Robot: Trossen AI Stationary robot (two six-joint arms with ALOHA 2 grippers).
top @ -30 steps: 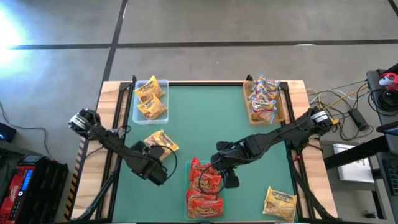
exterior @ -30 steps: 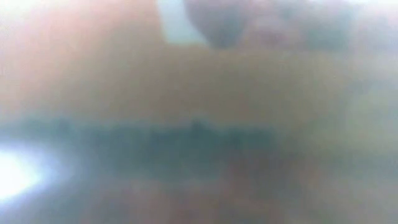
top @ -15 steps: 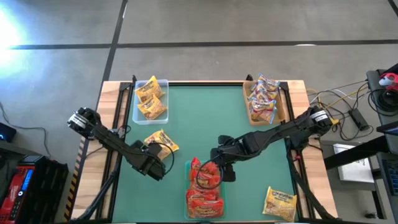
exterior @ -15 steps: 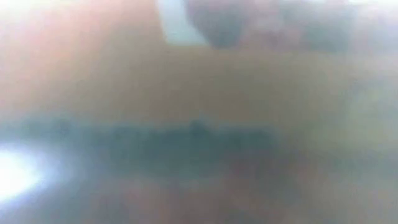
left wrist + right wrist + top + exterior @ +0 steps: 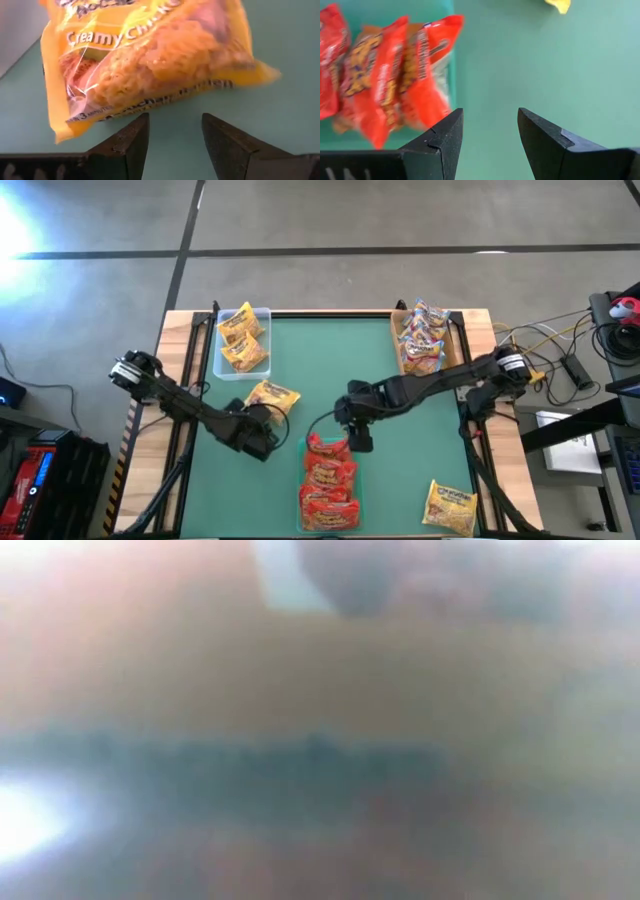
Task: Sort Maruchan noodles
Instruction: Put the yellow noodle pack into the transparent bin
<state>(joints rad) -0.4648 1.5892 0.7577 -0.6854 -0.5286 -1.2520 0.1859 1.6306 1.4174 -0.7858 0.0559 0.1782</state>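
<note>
On the green mat (image 5: pixel 330 370) I find my left gripper (image 5: pixel 268 432) beside a loose yellow packet (image 5: pixel 271 397), fingers spread with nothing between them; the left wrist view shows that packet (image 5: pixel 150 60) lying just ahead of the fingertips (image 5: pixel 134 137), not gripped. My right gripper (image 5: pixel 357 437) sits at the far end of the red packets (image 5: pixel 328 480), which lie in a row in a green tray (image 5: pixel 451 90) at the near edge. Its fingers (image 5: pixel 445 137) are parted and hold nothing. Two yellow packets rest in the clear tray (image 5: pixel 264 315) at the far left. Pale packets fill the brown tray (image 5: pixel 452 350) at the far right. One more yellow packet (image 5: pixel 450 506) lies at the near right corner. I cannot read the low view
</note>
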